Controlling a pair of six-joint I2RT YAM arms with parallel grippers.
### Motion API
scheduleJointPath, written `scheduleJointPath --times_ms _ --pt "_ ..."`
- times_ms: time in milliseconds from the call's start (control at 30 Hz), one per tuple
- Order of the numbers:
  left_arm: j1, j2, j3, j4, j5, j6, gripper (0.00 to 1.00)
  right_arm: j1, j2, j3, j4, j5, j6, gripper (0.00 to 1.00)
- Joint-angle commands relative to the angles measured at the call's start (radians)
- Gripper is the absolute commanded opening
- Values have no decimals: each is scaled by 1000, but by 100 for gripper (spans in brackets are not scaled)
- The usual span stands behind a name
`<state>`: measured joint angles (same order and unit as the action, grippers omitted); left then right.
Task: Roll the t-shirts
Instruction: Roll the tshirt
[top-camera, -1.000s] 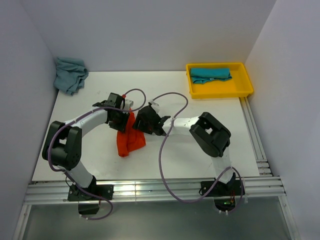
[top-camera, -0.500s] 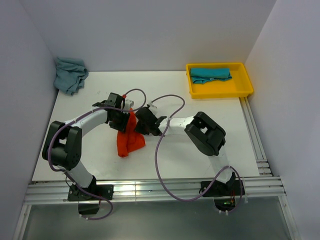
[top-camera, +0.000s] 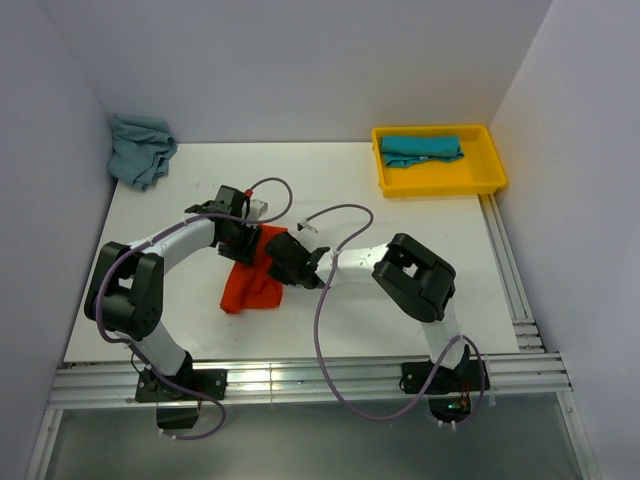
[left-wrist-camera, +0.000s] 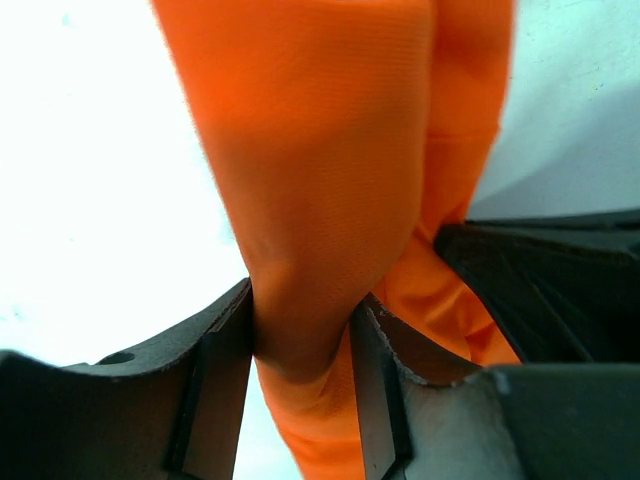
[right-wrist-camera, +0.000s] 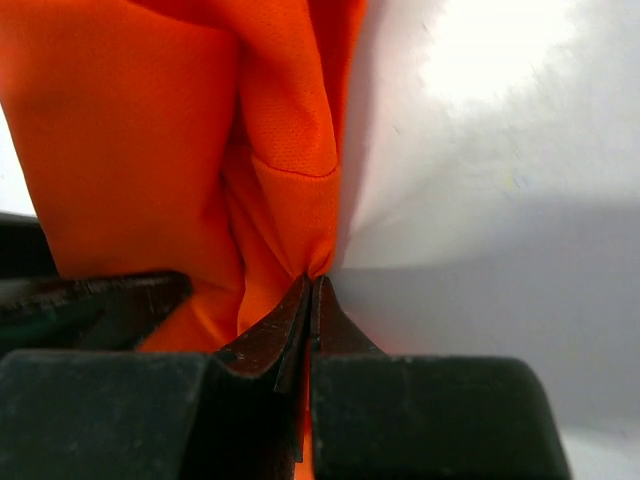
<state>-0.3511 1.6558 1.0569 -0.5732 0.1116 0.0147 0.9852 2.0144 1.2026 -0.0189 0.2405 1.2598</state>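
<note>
The orange-red t-shirt (top-camera: 248, 288) lies bunched on the white table (top-camera: 377, 307) between the two arms. My left gripper (top-camera: 245, 243) is at its upper edge. In the left wrist view a thick fold of the orange-red t-shirt (left-wrist-camera: 320, 130) fills the gap between the left gripper's (left-wrist-camera: 305, 295) pads and touches both. My right gripper (top-camera: 283, 262) is at the cloth's right side. In the right wrist view its tips (right-wrist-camera: 312, 280) are shut on a thin pinch of the orange-red t-shirt's (right-wrist-camera: 130, 150) edge.
A teal t-shirt (top-camera: 421, 148) lies rolled in the yellow tray (top-camera: 440, 182) at the back right. A dusty grey-blue t-shirt (top-camera: 140, 148) sits crumpled in the back left corner. White walls close in the left, back and right sides.
My right gripper moved toward the front and down onto the orange-red t-shirt and shut on its edge. The cloth, drawn up before, now lies lower and spread toward the left.
</note>
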Motion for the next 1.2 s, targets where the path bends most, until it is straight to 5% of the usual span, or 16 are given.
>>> scheduleJointPath --times_ms 0,233,500,600,700,767,1167 --pt "1 -27 14 9 -15 -7 46 24 -40 -47 -136 43 30 0" --pt "14 -13 15 10 -26 -5 40 44 -51 -67 -180 68 44 0" --pt "15 2 17 -4 -4 -35 17 59 -34 -29 -245 95 38 1" --pt "15 2 15 -10 -6 -33 16 66 -40 14 -314 126 30 14" --pt "15 16 14 -14 -13 -32 16 81 -52 90 -404 173 16 44" --pt "15 33 14 -19 -9 -29 14 98 -63 121 -470 210 15 49" --pt "14 53 17 -24 -10 -25 15 219 -105 322 -616 332 0 42"
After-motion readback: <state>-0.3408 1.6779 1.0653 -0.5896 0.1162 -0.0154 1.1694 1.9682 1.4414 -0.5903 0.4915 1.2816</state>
